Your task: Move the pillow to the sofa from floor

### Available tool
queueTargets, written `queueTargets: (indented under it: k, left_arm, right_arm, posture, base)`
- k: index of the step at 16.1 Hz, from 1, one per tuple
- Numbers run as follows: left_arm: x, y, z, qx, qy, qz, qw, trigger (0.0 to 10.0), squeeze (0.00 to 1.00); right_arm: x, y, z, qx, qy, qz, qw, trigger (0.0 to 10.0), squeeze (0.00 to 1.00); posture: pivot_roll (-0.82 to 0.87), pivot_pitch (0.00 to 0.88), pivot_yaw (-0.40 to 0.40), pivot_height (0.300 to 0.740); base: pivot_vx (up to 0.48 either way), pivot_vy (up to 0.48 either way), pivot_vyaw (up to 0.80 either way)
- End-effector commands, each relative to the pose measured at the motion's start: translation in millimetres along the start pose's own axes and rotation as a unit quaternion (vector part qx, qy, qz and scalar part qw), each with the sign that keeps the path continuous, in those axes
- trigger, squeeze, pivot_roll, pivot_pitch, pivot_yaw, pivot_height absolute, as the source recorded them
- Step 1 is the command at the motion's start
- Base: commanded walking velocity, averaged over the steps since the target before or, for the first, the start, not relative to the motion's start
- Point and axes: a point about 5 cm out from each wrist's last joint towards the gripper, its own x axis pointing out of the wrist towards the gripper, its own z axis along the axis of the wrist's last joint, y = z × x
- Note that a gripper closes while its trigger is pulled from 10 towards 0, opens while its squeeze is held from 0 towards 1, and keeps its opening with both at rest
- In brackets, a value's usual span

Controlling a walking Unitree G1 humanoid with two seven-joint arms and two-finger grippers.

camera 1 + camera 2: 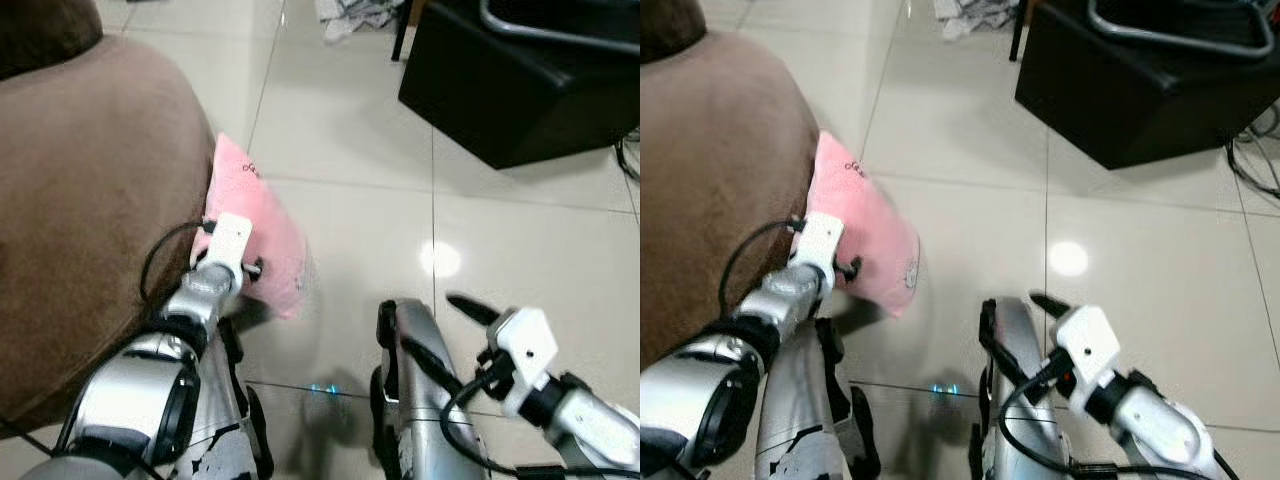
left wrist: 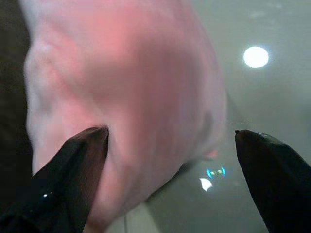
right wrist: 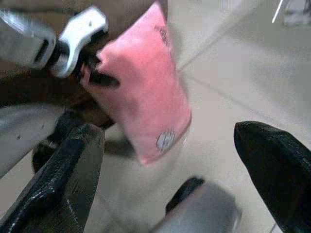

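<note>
A pink pillow (image 1: 268, 222) stands on edge on the tiled floor, leaning against the side of the brown sofa (image 1: 80, 200). My left gripper (image 1: 252, 264) is at the pillow's near face, open. In the left wrist view one of its fingers (image 2: 73, 179) presses into the pink pillow (image 2: 146, 87) while the other stands off over the floor. My right gripper (image 1: 476, 325) hovers low to the right, open and holding nothing. The right wrist view looks across at the pillow (image 3: 146, 97) and the left gripper (image 3: 97, 73).
A black cabinet (image 1: 520, 90) stands at the back right, with cables (image 1: 1255, 150) beside it. A crumpled cloth (image 1: 350, 15) lies on the floor at the back. My own legs (image 1: 410, 400) are below, on the glossy tiles (image 1: 350, 160).
</note>
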Motion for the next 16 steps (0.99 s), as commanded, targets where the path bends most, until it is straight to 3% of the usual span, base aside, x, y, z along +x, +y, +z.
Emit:
queueTargets:
  k: [1,3,4,5,6,16]
  left_arm:
    - [-1.6,0.3,-14.9,0.006,0.021,0.001,1.000,10.0,0.00]
    - [-2.5,4.4,-19.5,0.012,0.030,0.013,0.999,10.0,0.00]
    - [-2.7,5.1,-20.6,0.009,0.032,0.012,0.999,4.8,0.00]
    - [-2.7,5.1,-20.9,0.007,0.032,0.010,0.999,4.8,0.00]
    - [-3.2,7.0,-22.8,0.011,0.036,0.013,0.999,0.0,0.00]
    - [-1.7,-4.7,-19.0,0.009,0.033,-0.023,0.999,0.0,0.00]
  right_arm:
    - [-3.5,-0.7,-8.9,0.003,0.008,0.004,1.000,10.0,0.00]
    - [0.6,-0.5,-11.5,0.016,0.009,0.031,0.999,10.0,0.00]
    - [3.5,0.4,-11.2,0.015,0.008,0.043,0.999,10.0,0.00]
    - [4.9,0.8,-10.9,0.014,0.006,0.047,0.999,10.0,0.00]
    - [11.9,3.3,-10.7,0.005,0.004,0.066,0.998,10.0,0.00]
    - [22.5,3.7,-9.1,-0.009,0.003,0.084,0.996,10.0,0.00]
  posture:
    - [-0.14,0.359,0.013,0.515]
    - [-0.14,0.345,0.003,0.515]
    - [-0.13,0.342,0.001,0.515]
    - [-0.13,0.342,0.001,0.515]
    - [-0.13,0.339,-0.014,0.515]
    - [-0.13,0.338,-0.005,0.515]
  base:
    - [0.000,0.000,0.00]
    - [0.000,0.000,0.00]
    - [0.000,0.000,0.00]
    - [0.000,0.000,0.00]
    - [0.000,0.000,0.00]
    - [0.000,0.000,0.00]
